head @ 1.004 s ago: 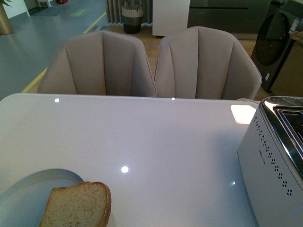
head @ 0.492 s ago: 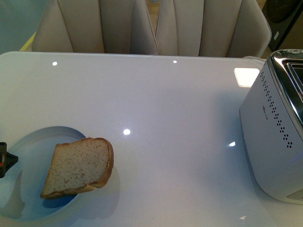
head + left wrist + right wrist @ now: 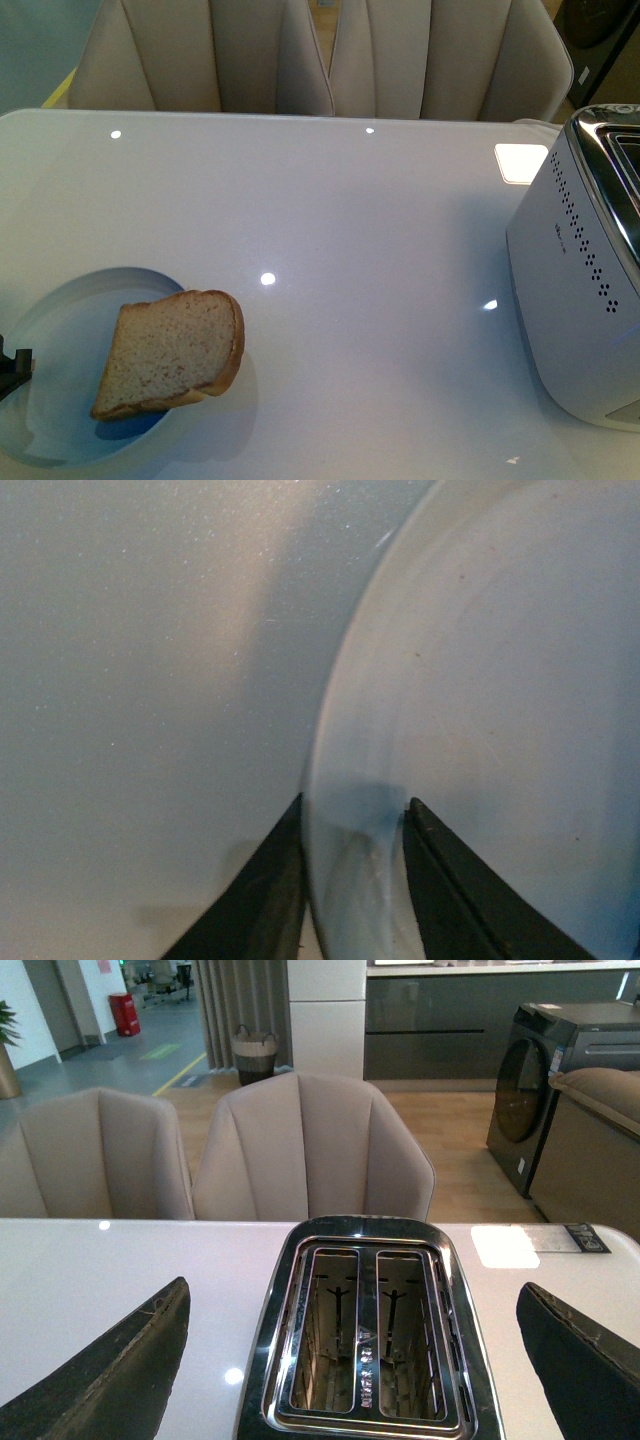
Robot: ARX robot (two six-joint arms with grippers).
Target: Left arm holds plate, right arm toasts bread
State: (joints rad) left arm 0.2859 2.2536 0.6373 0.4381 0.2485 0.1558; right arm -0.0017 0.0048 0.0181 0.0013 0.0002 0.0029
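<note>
- Pale blue-grey plate [image 3: 60, 330] sits at the near left corner of the white table [image 3: 380, 220]; its near rim runs close to the table's edge.
- My left gripper [image 3: 355, 810] straddles that rim: one jaw lies outside over the table and one inside over the plate, with a narrow gap between them. From the wrist view I cannot tell whether either jaw actually presses the rim.
- Bread [image 3: 172, 352], one slice, lies tilted across the plate's right rim and partly overhangs the table.
- My right gripper [image 3: 352, 1300] hovers above the toaster [image 3: 365, 1340], jaws spread wide and empty.
- The toaster is at the table's right edge and has two empty slots.
- Bare tabletop spans the wide stretch between bread and toaster.
- Two beige chairs [image 3: 200, 55] stand against the far edge.
</note>
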